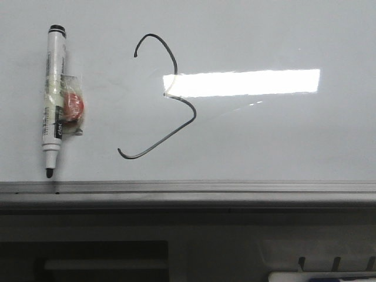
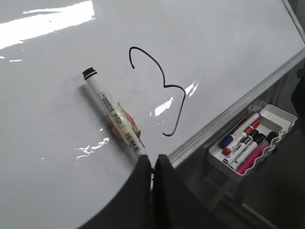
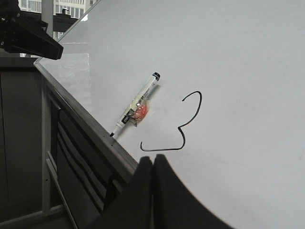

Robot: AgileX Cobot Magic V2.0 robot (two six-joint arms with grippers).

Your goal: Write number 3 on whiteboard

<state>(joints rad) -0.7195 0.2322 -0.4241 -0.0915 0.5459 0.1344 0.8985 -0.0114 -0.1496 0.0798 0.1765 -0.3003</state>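
A hand-drawn 3 (image 1: 161, 97) sits mid-whiteboard (image 1: 264, 141). A marker (image 1: 53, 100) lies just left of it, uncapped. Both grippers, left (image 2: 152, 164) and right (image 3: 153, 164), are closed, empty, away from the marker.

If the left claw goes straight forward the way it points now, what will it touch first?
Most likely the marker: the shut left claw points at its tip end, lying on the whiteboard just ahead. Depth is unclear, so it might meet the board surface first.
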